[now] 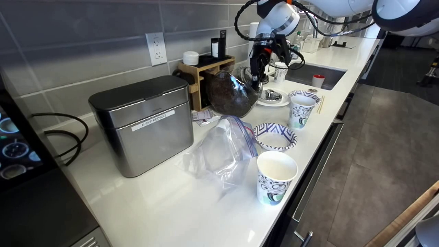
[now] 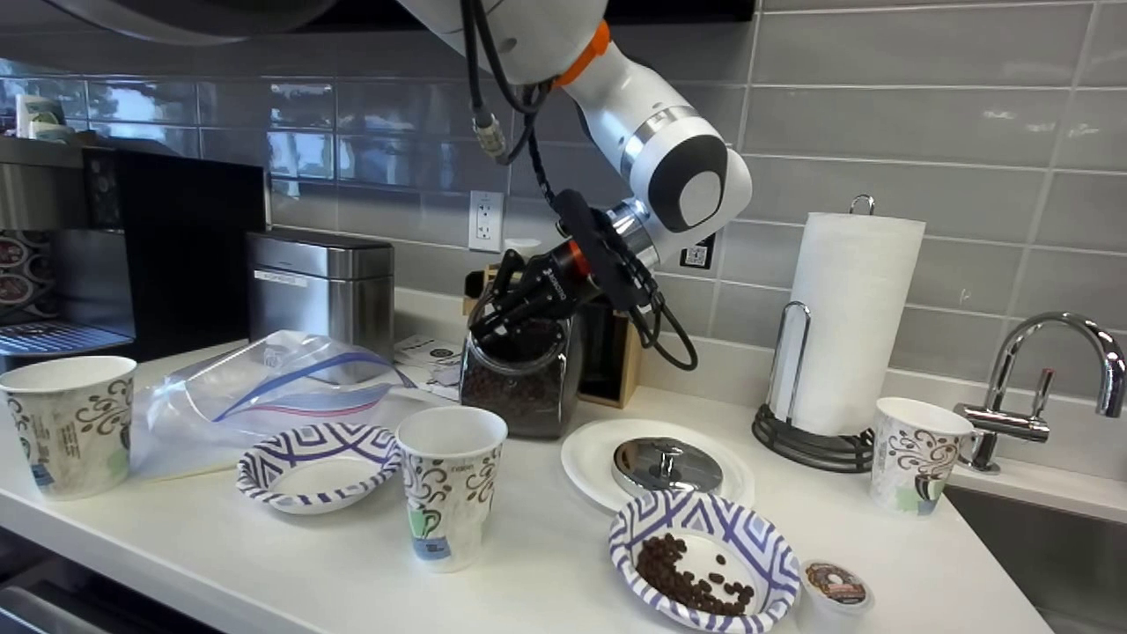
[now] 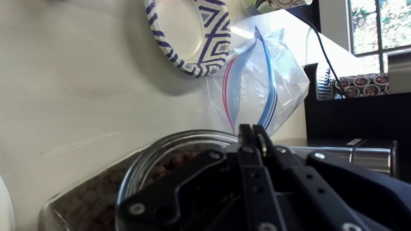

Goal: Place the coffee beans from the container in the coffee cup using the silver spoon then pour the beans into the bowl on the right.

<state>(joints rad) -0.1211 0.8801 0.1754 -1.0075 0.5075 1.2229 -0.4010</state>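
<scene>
Fingers (image 3: 245, 137): clenched, apparently on silver spoon (image 3: 262, 146)
Coffee cup (image 2: 451, 497): upright on desk (image 2: 537, 546)
Bowl (image 2: 764, 556): coffee beans (image 2: 666, 572) inside
Container (image 2: 519, 398): beans inside

An exterior view looks down along the glossy white counter (image 1: 164, 212); an exterior view faces the grey tiled wall (image 2: 907, 123). Close in, the wrist view looks along the black two-fingered gripper (image 3: 251, 129), bottom of frame. All three share the clear glass bean jar (image 2: 519, 401).

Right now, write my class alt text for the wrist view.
A black gripper partly hides an open glass jar of coffee beans. Beyond, a blue-patterned paper bowl and clear zip bag rest on a white counter.
</scene>
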